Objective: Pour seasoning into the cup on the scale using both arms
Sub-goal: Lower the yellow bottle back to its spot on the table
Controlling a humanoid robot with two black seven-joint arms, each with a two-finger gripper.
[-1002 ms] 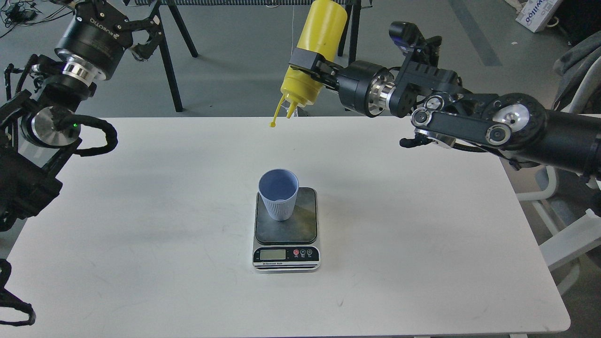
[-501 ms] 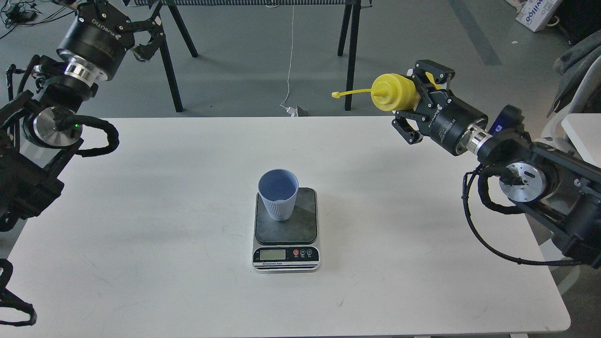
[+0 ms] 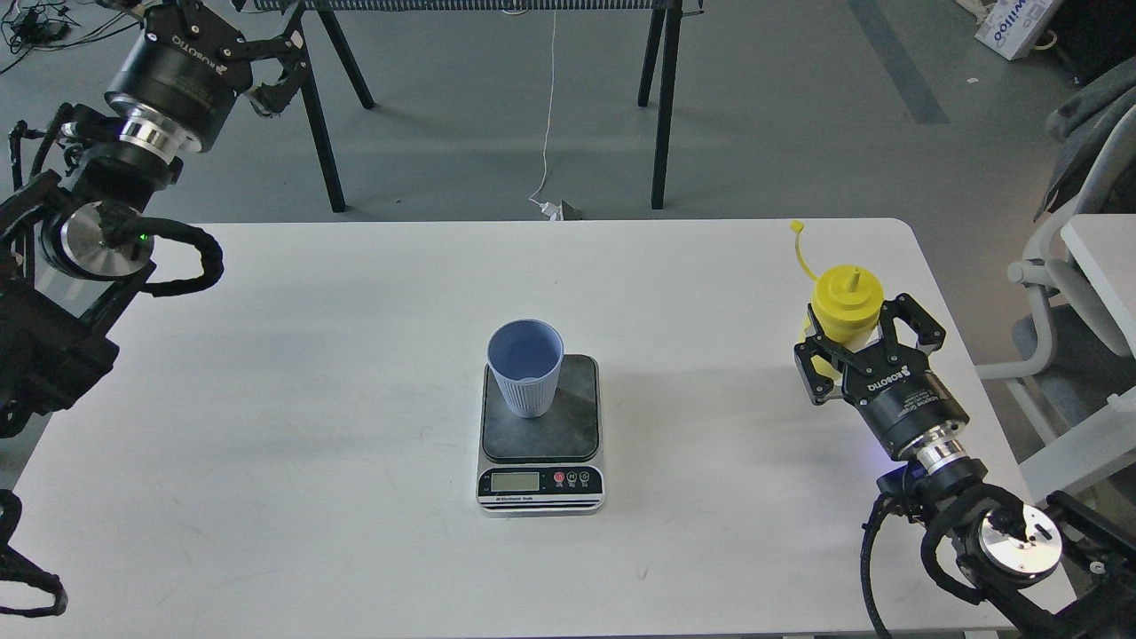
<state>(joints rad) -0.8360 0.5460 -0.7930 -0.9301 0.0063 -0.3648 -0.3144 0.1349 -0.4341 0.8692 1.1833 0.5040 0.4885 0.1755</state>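
Desk (image 3: 266, 444) fills the lower part of the frame. Left arm's gripper (image 3: 275, 67) is parked at upper left, off the desk, jaws spread, empty. Right gripper (image 3: 856, 342) at right edge, jaws around the yellow seasoning bottle (image 3: 848, 302), which is upright; can't tell whether they pinch it or have let go. Judgement: lowering or release step, so make sure it is on the desk before opening fully, to avoid tipping it. Scale (image 3: 540, 435) at centre, cup (image 3: 526, 368) on its rear-left corner. Cup contents unreadable; bottle opaque, cap strap open.
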